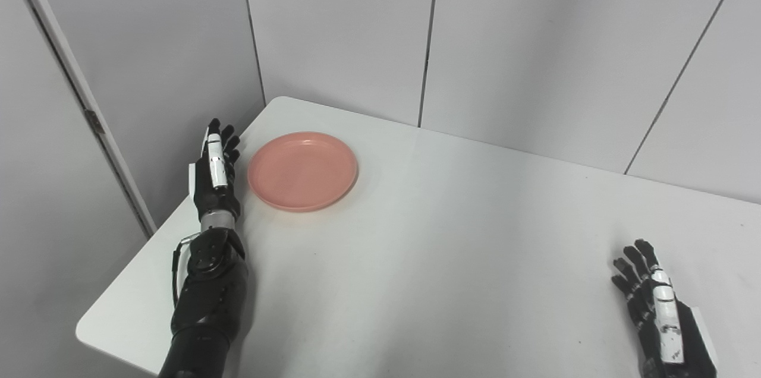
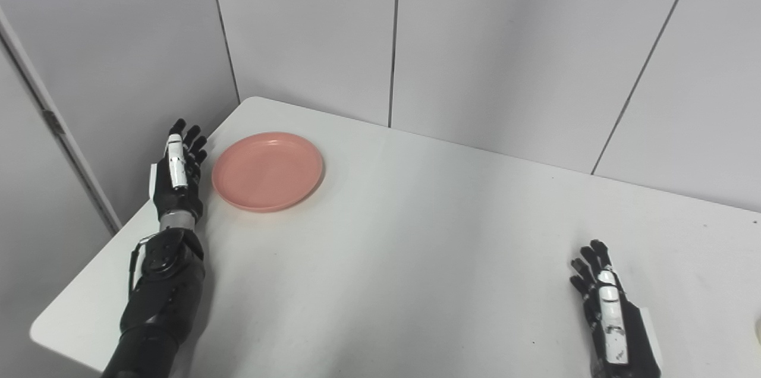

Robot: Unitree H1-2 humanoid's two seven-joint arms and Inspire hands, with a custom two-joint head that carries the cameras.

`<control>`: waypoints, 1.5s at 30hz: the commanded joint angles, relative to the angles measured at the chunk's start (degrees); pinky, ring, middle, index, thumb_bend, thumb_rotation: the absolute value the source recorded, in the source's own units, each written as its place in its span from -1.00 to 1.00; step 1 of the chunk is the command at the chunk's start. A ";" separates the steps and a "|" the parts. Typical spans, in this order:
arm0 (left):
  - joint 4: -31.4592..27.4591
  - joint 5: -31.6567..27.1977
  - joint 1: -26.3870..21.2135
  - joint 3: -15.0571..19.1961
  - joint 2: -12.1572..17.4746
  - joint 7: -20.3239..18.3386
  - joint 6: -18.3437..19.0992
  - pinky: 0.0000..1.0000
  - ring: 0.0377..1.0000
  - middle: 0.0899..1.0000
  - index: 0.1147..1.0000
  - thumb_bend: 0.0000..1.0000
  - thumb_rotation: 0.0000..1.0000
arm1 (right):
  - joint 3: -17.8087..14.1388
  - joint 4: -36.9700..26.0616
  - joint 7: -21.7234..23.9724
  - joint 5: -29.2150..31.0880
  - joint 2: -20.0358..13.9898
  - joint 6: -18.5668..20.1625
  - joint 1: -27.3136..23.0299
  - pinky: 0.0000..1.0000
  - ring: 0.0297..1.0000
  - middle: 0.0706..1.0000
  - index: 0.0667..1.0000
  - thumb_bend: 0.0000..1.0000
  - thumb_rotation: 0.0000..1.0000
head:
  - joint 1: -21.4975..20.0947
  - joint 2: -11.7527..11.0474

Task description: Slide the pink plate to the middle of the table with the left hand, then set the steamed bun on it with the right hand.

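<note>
Now step 1: left hand, released, sits beside pink plate, upper left; next needs a push toward frame centre.

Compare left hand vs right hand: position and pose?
The left hand is far along the table's left edge, beside the pink plate; the right hand is near, at lower right, with nothing beside it. Both are open, fingers extended, holding nothing.
</note>
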 commanded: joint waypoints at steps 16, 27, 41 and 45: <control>4.76 1.27 -1.51 -4.22 -0.04 -2.91 1.49 0.82 0.80 0.80 0.81 -0.19 1.00 | 0.32 -0.65 -0.34 -0.25 0.68 -1.37 0.72 0.90 0.85 0.88 0.90 -0.38 0.94 | -1.07 0.11; 6.09 1.86 -1.91 -5.72 -0.69 -3.51 2.43 0.83 0.81 0.81 0.81 -0.23 1.00 | 0.47 -1.16 -0.44 -0.28 0.92 -1.45 0.82 0.92 0.86 0.89 0.90 -0.40 0.95 | -1.62 0.52; 6.23 3.08 -1.99 -7.67 -0.92 -3.94 3.39 0.83 0.80 0.79 0.79 -0.23 1.00 | 0.91 -1.96 -0.88 -1.80 1.28 -0.93 1.05 0.92 0.87 0.90 0.92 -0.38 0.95 | -3.80 1.21; 5.55 2.95 -1.90 -8.31 -1.04 -5.02 3.37 0.85 0.81 0.81 0.81 -0.21 1.00 | 0.98 -1.95 -1.00 -2.29 1.51 -0.96 1.03 0.94 0.88 0.91 0.92 -0.39 0.97 | -4.65 1.51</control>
